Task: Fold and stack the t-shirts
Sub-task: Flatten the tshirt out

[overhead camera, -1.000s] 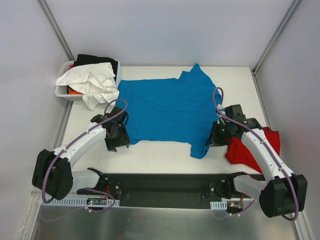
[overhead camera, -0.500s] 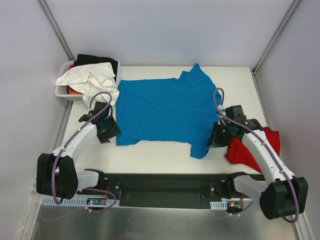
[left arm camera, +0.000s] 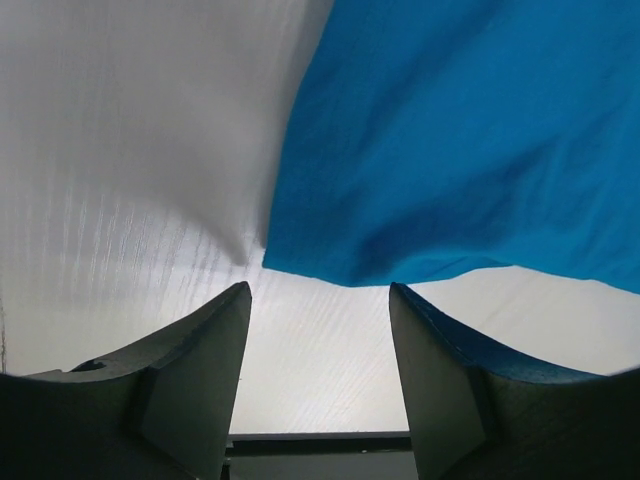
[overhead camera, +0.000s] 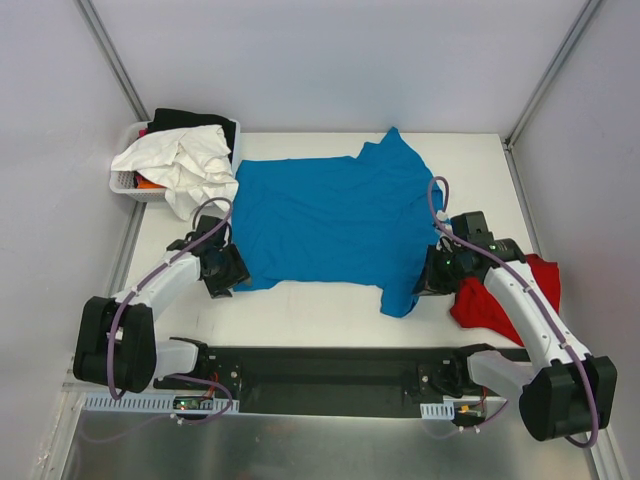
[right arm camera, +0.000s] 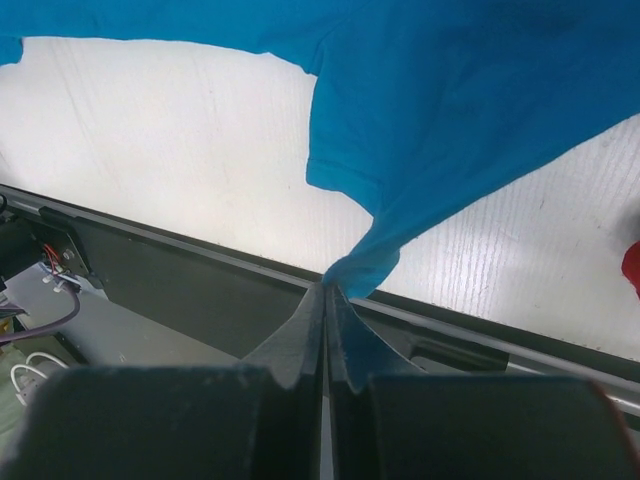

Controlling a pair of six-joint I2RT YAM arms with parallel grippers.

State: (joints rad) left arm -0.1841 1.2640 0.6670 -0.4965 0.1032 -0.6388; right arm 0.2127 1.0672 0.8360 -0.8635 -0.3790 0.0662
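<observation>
The turquoise-blue t-shirt [overhead camera: 330, 215] lies spread flat in the middle of the table. My left gripper [overhead camera: 236, 274] is open just off the shirt's near-left corner. In the left wrist view that corner [left arm camera: 300, 255] lies a little ahead of the open left gripper [left arm camera: 320, 300], with bare table between the fingers [left arm camera: 200, 380]. My right gripper [overhead camera: 428, 276] is shut on a pinched bit of the blue shirt's right edge [right arm camera: 375, 265], which rises into the closed right gripper [right arm camera: 328, 292]. The red t-shirt [overhead camera: 505, 300] lies crumpled at the right, partly under my right arm.
A white basket [overhead camera: 122, 186] stands at the back left corner with a white cloth [overhead camera: 185, 160] spilling out and a black cloth [overhead camera: 190, 120] behind it. The black base rail [overhead camera: 320, 372] runs along the near table edge. Walls close in on three sides.
My left gripper swung left and away from the shirt, then came back right toward its near-left corner, staying open. The right gripper has kept its hold and has not moved.
</observation>
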